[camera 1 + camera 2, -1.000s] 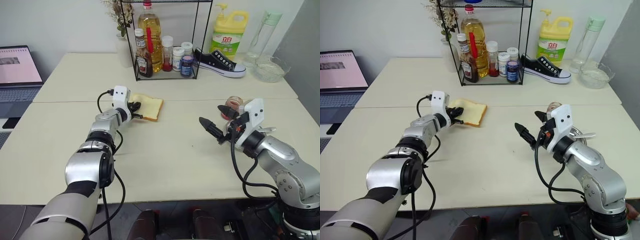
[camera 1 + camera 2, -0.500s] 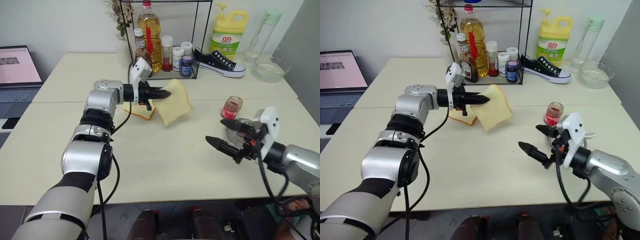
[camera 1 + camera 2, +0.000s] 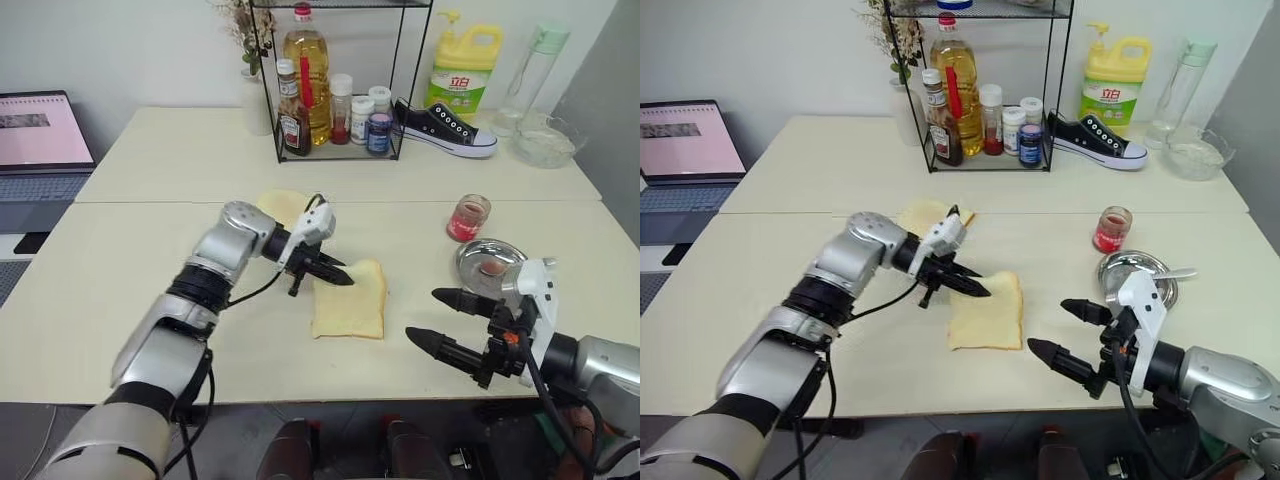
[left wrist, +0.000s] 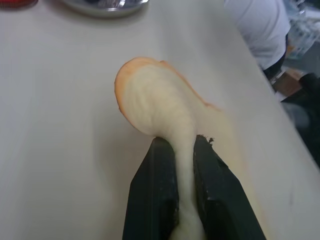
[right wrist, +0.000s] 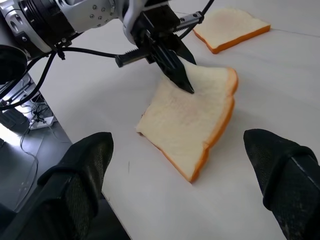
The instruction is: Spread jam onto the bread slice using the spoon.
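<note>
While the laptop [image 3: 40, 150] sits at the far left edge, we see our left gripper [image 3: 335, 277] near the middle of the table [image 3: 120, 300], clamped tight on the far edge of the bread slice [image 3: 350, 305]. In the left wrist view the soft crumb is pinched thin between the two black fingers [image 4: 155, 200]. The slice is held up off the tabletop, tan crust around its edge, its face plain and pale. Just behind the left arm lies a second slice [image 3: 285, 205], flat on the table. Further back stands a wire rack [image 3: 335, 80] of bottles, with a sneaker [image 3: 445, 125] and a yellow detergent jug [image 3: 460, 70] beside it. To the right of the bread, the jam [image 3: 467, 217] sits in its small glass jar, and just in front of it is a round steel plate [image 3: 485, 265] (a spoon [image 3: 1175, 272] handle pokes over its rim). Our right gripper [image 3: 450, 322] hangs near the table's front edge, fingers spread wide and holding nothing, pointing toward the bread.
</note>
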Controlling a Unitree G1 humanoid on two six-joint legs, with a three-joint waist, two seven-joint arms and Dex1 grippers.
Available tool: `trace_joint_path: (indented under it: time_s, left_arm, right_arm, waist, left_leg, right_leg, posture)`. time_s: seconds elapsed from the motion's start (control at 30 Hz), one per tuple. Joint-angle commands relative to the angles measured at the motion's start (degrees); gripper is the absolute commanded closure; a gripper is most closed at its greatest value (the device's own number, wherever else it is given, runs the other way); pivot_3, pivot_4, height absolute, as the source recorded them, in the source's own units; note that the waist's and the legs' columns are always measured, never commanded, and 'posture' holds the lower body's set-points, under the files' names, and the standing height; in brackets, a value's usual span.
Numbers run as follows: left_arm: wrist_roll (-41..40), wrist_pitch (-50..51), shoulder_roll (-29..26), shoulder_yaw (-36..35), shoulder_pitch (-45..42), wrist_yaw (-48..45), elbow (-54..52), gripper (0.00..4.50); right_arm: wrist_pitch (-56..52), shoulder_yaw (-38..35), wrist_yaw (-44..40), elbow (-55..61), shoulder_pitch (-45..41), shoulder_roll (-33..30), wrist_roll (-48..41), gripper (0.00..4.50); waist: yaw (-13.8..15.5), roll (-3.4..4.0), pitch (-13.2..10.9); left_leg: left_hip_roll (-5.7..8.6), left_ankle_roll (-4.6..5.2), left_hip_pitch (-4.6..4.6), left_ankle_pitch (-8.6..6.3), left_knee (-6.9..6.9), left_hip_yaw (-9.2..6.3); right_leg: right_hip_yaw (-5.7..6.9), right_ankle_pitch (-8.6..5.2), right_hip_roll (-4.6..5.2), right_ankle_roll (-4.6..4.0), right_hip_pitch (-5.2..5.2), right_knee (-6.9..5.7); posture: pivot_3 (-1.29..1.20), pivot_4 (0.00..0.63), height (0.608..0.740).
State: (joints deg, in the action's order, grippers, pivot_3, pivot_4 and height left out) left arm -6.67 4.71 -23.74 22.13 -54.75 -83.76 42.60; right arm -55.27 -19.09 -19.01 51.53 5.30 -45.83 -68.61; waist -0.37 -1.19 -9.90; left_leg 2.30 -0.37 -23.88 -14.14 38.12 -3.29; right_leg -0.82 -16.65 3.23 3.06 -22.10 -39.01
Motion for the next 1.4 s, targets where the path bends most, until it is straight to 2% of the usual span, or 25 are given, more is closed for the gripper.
trace_joint_path:
  time_s: [0.03, 0.17, 0.27, 0.5, 0.6, 0.73, 0.77, 0.9, 1.07, 1.2, 1.4]
  left_arm:
    - [3.2, -9.5, 1.7, -1.6, -2.7, 4.3, 5.4, 4.49]
    - [6.2, -17.4, 2.9, -1.9, -3.7, 7.5, 10.1, 4.49]
    - [6.8, -19.5, 3.4, -2.5, -4.5, 8.2, 12.6, 4.49]
    - [6.9, -20.3, 3.2, -4.5, -5.1, 5.8, 14.1, 2.41]
    - [8.0, -21.3, 2.6, -5.3, -6.2, 7.5, 15.0, 1.46]
    - [9.4, -22.3, 0.2, -5.9, -8.8, 8.0, 15.3, 0.21]
    - [9.9, -22.9, -0.2, -6.1, -9.3, 9.3, 15.4, 0.06]
    - [10.0, -24.5, 0.4, -7.6, -8.6, 14.7, 13.4, 0.06]
    - [2.0, -11.9, 2.8, -10.8, -0.9, 9.7, -0.5, 0.06]
    - [0.4, -5.5, 2.8, -11.6, 4.6, 12.2, -9.0, 0.98]
    - [-0.7, 1.1, 2.5, -11.0, 11.0, 13.4, -17.3, 2.98]
  right_arm:
    - [2.3, 0.2, 0.9, 1.4, -0.7, -0.7, -0.5, 0.0]
    - [3.2, 1.1, 1.0, 1.1, -0.9, -1.3, 0.2, 0.0]
    - [3.7, 1.6, 1.0, 0.5, -1.4, -1.6, 0.4, 0.0]
    - [4.7, 3.3, 0.5, -0.7, -2.4, -1.9, 1.8, 0.0]
    - [5.1, 3.7, -0.1, -1.2, -2.3, -1.9, 2.6, 0.0]
    - [5.6, 3.8, -0.8, -1.9, -2.2, -2.0, 3.7, 0.0]
    - [5.7, 3.7, -1.0, -2.0, -2.2, -2.0, 3.8, 0.0]
    - [6.2, 3.9, -1.1, -2.1, -1.9, -1.6, 4.6, 0.0]
    - [6.4, 4.0, -0.9, -2.0, -1.7, -1.4, 4.8, 0.0]
    - [6.5, 3.3, -0.7, -1.8, -0.9, -1.5, 4.7, 0.0]
    - [7.0, 3.9, 0.3, -1.7, -0.1, -0.7, 5.2, 0.0]
  waist:
    - [0.1, -0.02, 0.0]
    - [0.1, -0.04, 0.0]
    - [0.1, -0.04, 0.0]
    - [0.0, -0.05, 0.0]
    - [0.0, -0.05, 0.0]
    - [0.0, -0.1, -0.1]
    - [-0.1, -0.1, -0.1]
    - [0.0, -0.1, -0.1]
    - [0.0, -0.1, -0.1]
    - [-0.2, -0.1, -0.1]
    - [-0.1, -0.08, 0.0]
  left_leg:
    - [0.0, 0.0, -0.01, 0.0, 0.0, 0.0]
    - [0.0, 0.0, -0.02, 0.0, -0.01, 0.0]
    - [0.0, 0.0, -0.02, 0.0, -0.01, 0.01]
    - [0.0, 0.0, -0.02, 0.0, -0.01, 0.01]
    - [0.0, 0.0, -0.02, 0.0, -0.01, 0.01]
    - [0.0, 0.0, -0.02, 0.0, -0.01, 0.0]
    - [0.0, 0.0, -0.02, 0.0, -0.01, 0.01]
    - [0.0, 0.0, -0.01, 0.0, -0.01, 0.01]
    - [-0.01, 0.0, -0.03, 0.0, -0.01, 0.01]
    - [-0.06, 0.0, -0.01, 0.0, -0.01, -0.02]
    - [-0.05, 0.0, 0.0, 0.0, -0.01, -0.01]
  right_leg:
    - [0.0, 0.0, 0.0, 0.0, -0.01, 0.0]
    - [0.01, 0.0, -0.01, 0.0, -0.02, 0.0]
    - [0.01, 0.0, -0.01, 0.0, -0.02, 0.0]
    - [0.04, 0.0, -0.03, 0.0, -0.02, -0.01]
    - [0.03, 0.0, -0.03, 0.01, -0.02, -0.01]
    - [0.04, 0.0, -0.04, 0.01, -0.03, -0.02]
    - [0.04, 0.0, -0.04, 0.01, -0.03, -0.02]
    - [0.03, 0.0, -0.03, 0.01, -0.03, -0.01]
    - [0.01, 0.0, -0.01, 0.01, -0.02, 0.0]
    - [0.01, 0.0, -0.05, 0.01, -0.04, -0.03]
    - [-0.01, 0.0, -0.05, 0.01, -0.04, -0.03]
  posture:
    - [0.0, 0.15, 0.74]
    - [0.0, 0.15, 0.74]
    - [0.0, 0.15, 0.74]
    - [0.0, 0.15, 0.74]
    - [0.0, 0.15, 0.74]
    - [0.0, 0.15, 0.74]
    - [0.0, 0.15, 0.74]
    - [0.0, 0.15, 0.74]
    - [0.0, 0.15, 0.74]
    - [0.0, 0.15, 0.74]
    - [0.0, 0.15, 0.74]
